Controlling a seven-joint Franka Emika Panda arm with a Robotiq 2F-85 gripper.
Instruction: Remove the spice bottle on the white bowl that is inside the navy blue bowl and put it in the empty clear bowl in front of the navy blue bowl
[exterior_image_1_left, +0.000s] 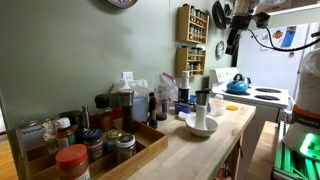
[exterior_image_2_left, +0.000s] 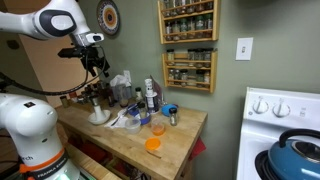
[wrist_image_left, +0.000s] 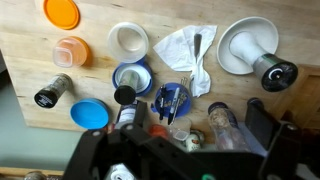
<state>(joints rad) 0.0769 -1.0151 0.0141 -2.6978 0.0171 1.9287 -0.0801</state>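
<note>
A spice bottle with a white body and dark cap (wrist_image_left: 268, 66) stands in a white bowl (wrist_image_left: 228, 50) on the wooden counter. It also shows in both exterior views (exterior_image_1_left: 201, 108) (exterior_image_2_left: 97, 106). I see no navy blue bowl under the white bowl. A small blue-rimmed bowl (wrist_image_left: 132, 77) sits near the middle of the wrist view, with an empty pale bowl (wrist_image_left: 127, 38) just beyond it. My gripper (wrist_image_left: 180, 152) hangs high above the counter, open and empty; it also shows in both exterior views (exterior_image_1_left: 232, 42) (exterior_image_2_left: 97, 66).
A crumpled tissue (wrist_image_left: 183, 45), a blue plate holding pens (wrist_image_left: 172, 100), a blue lid (wrist_image_left: 90, 115), an orange lid (wrist_image_left: 62, 12), an orange-tinted cup (wrist_image_left: 70, 50) and a pepper bottle (wrist_image_left: 52, 90) lie on the counter. Several spice jars (exterior_image_1_left: 95, 135) fill a wooden tray. A stove (exterior_image_1_left: 262, 97) stands past the counter's far end, away from the tray.
</note>
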